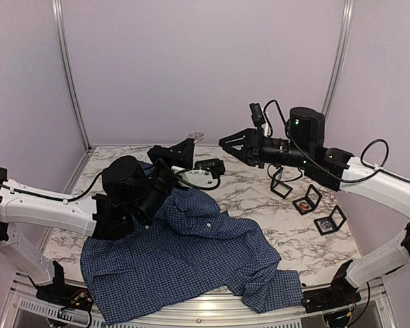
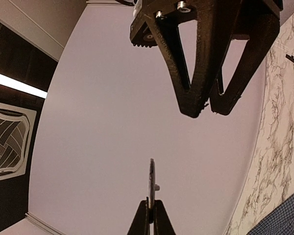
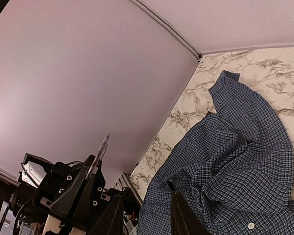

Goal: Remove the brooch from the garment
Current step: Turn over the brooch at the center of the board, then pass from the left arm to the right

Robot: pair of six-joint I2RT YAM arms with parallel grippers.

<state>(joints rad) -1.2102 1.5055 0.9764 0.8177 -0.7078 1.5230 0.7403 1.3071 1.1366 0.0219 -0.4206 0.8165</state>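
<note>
garment (image 1: 191,253): matt woven checked cloth | table (image 1: 287,232): smooth marble-look, slight sheen | left gripper (image 2: 151,204), right gripper (image 2: 207,111): matt black plastic | brooch (image 2: 151,183): thin, hard-edged, finish unclear

From high behind the near edge, the top external camera overlooks the whole marble table (image 1: 260,205) and shirt (image 1: 184,253). The tilted wrist cameras face each other closely, left seeing the right gripper (image 2: 207,111), right the left gripper (image 3: 94,165); both catch shirt and table.
</note>
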